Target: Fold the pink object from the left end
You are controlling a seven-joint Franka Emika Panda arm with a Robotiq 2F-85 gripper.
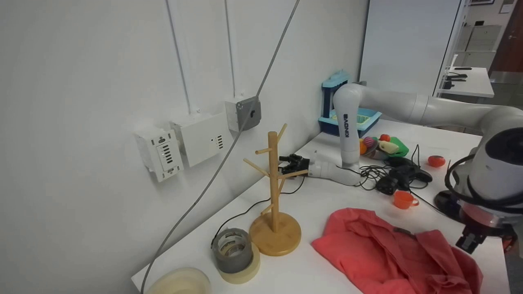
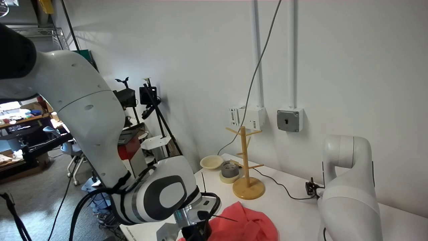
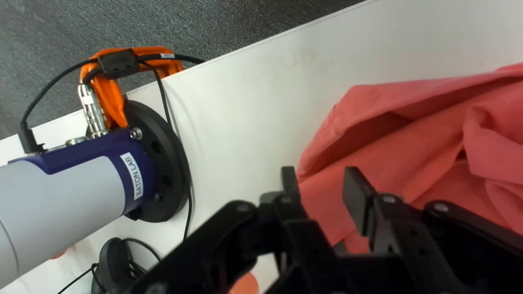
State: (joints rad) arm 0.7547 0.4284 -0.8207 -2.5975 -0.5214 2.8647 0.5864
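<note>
Behind the white tabletop point(image 1: 322, 200) rises a pale wall point(image 1: 102, 90) bearing boxes point(image 1: 200, 141), and a grey cable point(image 1: 264, 79) slants down in front of it. On the tabletop the pink cloth point(image 1: 355, 245) lies crumpled near a wooden mug tree point(image 1: 274, 196), beside which a grey tape roll point(image 1: 233, 263) sits on a cream tape roll point(image 1: 242, 279). The hand point(image 3: 320, 179) is spread, cloth showing through the gap between its fingers point(image 3: 290, 181); I cannot tell whether it touches. Dark controllers point(image 1: 402, 173) and tangled leads point(image 1: 369, 173) clutter the space behind an orange cup point(image 1: 403, 200), and in an exterior view the robot's own arm point(image 2: 93, 110) hides part of the cloth. "KINOVA" is written on a second white arm point(image 1: 390, 104); a label point(image 3: 133, 175) reading "EATON LAB" is stuck to an indigo collar point(image 3: 122, 143), next to an orange clamp point(image 3: 109, 96) at the tabletop's edge. Print point(image 1: 233, 234) inside the grey tape roll is too small to read. Near the tape rolls stands a cream bowl point(image 2: 211, 162), a blue tub point(image 1: 371, 121) holds a yellowish piece point(image 1: 363, 119), and what the orange cup holds cannot be made out
</note>
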